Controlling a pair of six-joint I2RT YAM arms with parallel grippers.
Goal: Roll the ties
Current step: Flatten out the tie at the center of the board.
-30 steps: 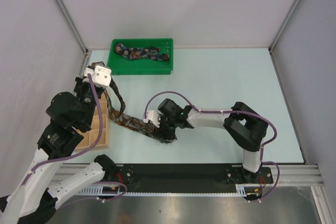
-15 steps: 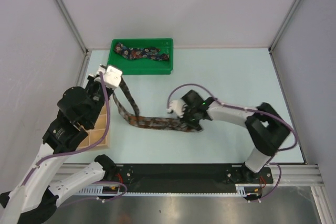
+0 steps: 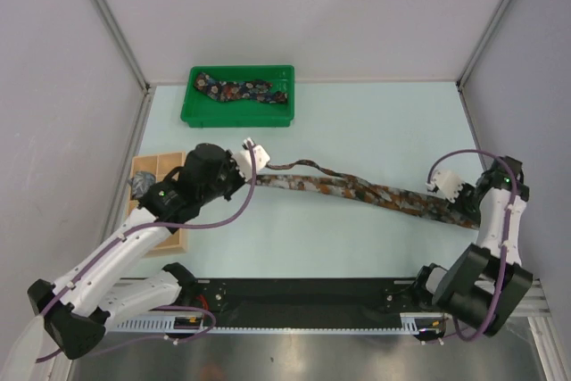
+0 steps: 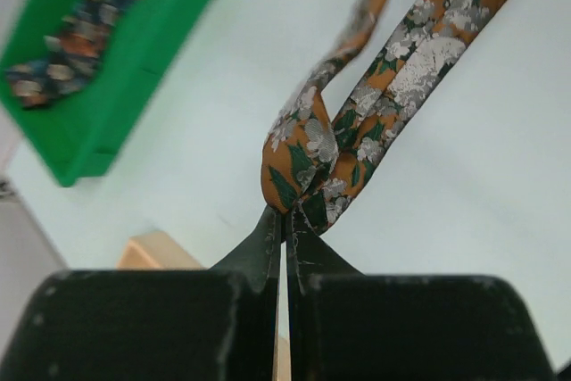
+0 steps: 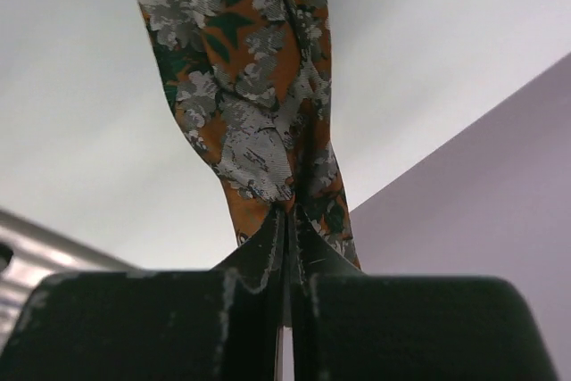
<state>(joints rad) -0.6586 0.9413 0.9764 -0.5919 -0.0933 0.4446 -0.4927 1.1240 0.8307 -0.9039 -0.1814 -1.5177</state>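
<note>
Rail (image 3: 303, 296): dark strip along the near edge, carrying both arm bases.

Right end effector (image 5: 287, 211): at the right side of the surface (image 3: 357, 122), nearer than the left one. Its two black fingers are pressed together on one end of the rust-brown tie (image 3: 357, 190); the orange, grey and green floral cloth bunches where they pinch it and widens away from them.

Rust-brown tie: drawn out in one long, nearly straight band between the two end effectors. It crosses the middle of the surface from the left, farther end down to the right, nearer end. Whether its middle touches the surface or hangs just above it cannot be told.

Left end effector (image 4: 285, 216): left of centre, clamped tight on the tie's other end. The cloth is doubled over at the pinch, and two strands lead away from the fingertips side by side.

Wooden box (image 3: 157, 161): tan, with compartments, at the left edge and partly hidden under the left arm. A grey-blue tie (image 3: 140, 186) lies bundled in one of its left compartments.

Green tray (image 3: 236, 116): at the far left of the surface, well apart from the stretched tie.

Dark navy tie (image 3: 243, 91): lying loosely along the inside of the green tray.
</note>
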